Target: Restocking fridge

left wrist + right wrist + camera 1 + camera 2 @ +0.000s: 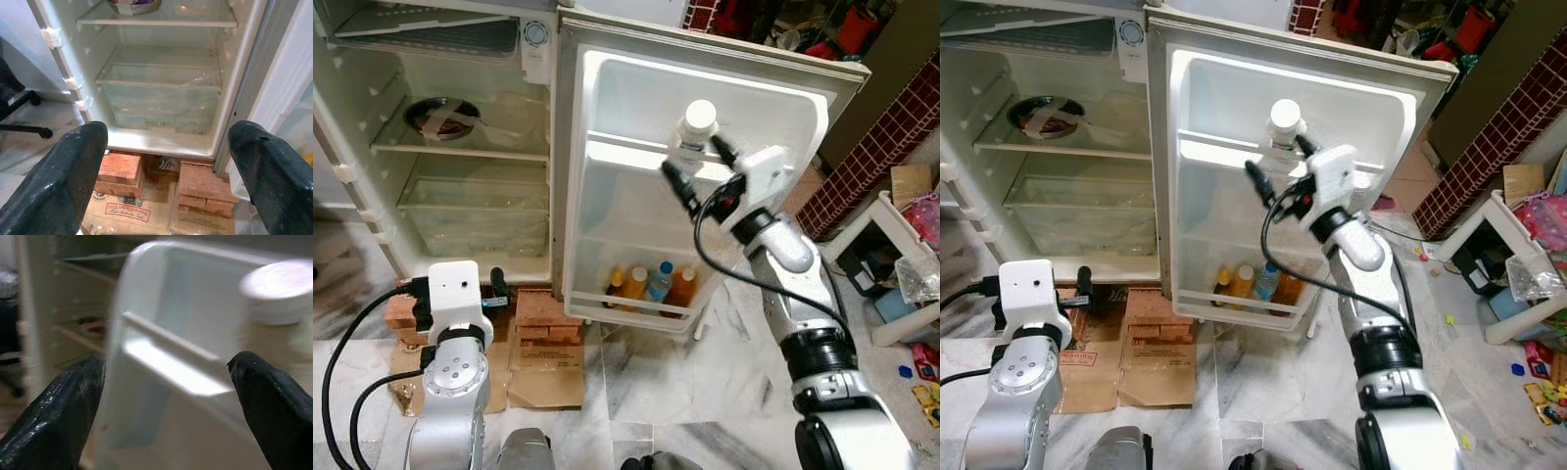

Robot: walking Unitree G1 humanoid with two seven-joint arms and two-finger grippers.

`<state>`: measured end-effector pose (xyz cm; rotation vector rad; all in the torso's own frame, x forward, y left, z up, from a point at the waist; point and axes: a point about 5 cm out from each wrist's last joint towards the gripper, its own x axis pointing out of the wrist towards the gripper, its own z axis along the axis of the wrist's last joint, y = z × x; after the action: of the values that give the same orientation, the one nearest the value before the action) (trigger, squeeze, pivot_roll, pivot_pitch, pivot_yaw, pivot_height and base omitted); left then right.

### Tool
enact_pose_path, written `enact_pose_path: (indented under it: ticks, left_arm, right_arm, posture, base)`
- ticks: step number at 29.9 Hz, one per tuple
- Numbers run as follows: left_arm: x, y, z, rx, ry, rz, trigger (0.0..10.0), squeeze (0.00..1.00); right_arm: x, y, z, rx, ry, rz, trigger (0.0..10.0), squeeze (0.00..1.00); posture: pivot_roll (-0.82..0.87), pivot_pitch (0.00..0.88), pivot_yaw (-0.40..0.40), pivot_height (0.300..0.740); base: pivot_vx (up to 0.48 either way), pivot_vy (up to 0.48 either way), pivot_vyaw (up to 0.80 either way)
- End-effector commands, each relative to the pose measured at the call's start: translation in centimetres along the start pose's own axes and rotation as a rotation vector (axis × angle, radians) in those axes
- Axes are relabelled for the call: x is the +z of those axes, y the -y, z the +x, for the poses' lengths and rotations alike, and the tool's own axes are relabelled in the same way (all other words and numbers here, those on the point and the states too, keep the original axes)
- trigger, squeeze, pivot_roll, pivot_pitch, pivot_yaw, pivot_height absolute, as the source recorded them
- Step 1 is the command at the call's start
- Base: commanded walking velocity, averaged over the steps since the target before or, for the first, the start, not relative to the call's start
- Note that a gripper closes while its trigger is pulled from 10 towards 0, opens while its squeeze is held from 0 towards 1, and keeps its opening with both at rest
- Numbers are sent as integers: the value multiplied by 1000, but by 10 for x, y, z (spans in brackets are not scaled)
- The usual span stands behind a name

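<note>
The fridge stands open, its door [803, 108] swung toward me. A white-capped bottle [698, 125] sits upright at the door's upper shelf [626, 155]. My right gripper [691, 155] is raised to it and open, its black fingers [63, 416] spread just short of the bottle. The bottle's cap [281, 291] lies off to one side of the gap, not between the fingers. My left gripper [166, 161] is open and held low, facing the clear crisper drawer [161, 93] at the fridge's bottom.
Several bottles [651, 284] stand in the door's bottom shelf. A dark dish [440, 116] rests on a fridge shelf. Bricks [548, 318] and flat cardboard [543, 377] lie under the fridge. A cluttered white table [901, 255] is at the right.
</note>
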<state>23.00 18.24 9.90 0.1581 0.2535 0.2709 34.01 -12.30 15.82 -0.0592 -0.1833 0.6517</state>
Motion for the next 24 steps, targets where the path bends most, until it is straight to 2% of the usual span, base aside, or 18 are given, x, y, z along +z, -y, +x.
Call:
enact_pose_path:
  ticks: [1,3,5,8,12,19,22,24]
  left_arm:
    - [1,4,1,-18,3,8,10000,0]
    - [1,4,1,-18,4,8,10000,0]
    - [1,4,0,-17,4,8,10000,0]
    - [-1,3,0,-11,-1,6,10000,0]
    - [-1,2,-1,-7,-4,3,10000,0]
    - [-1,3,-1,-12,-6,4,10000,0]
    - [-2,3,0,-16,-6,5,10000,0]
    - [-1,4,1,-21,-6,7,10000,0]
  right_arm:
    - [8,-4,7,55,2,-7,10000,502]
    - [6,-5,14,65,-18,-24,10000,416]
    - [5,-4,17,64,-36,-36,10000,412]
    - [10,7,28,24,-55,-91,10000,396]
    - [19,16,34,-14,-56,-122,10000,392]
    - [17,16,33,25,-53,-106,10000,396]
    - [16,10,30,106,-45,-85,10000,396]
    - [12,10,26,143,-82,-121,10000,396]
  posture:
    - [205,21,-149,740]
    - [211,22,-154,740]
    - [216,25,-159,740]
    - [220,26,-163,740]
    - [224,27,-168,740]
    - [220,26,-160,740]
    - [215,24,-155,740]
    - [212,24,-153,740]
  base:
    - [0,0,0]
    - [0,0,0]
    - [0,0,0]
    - [0,0,0]
    - [0,0,0]
    - [0,0,0]
    - [0,0,0]
    - [0,0,0]
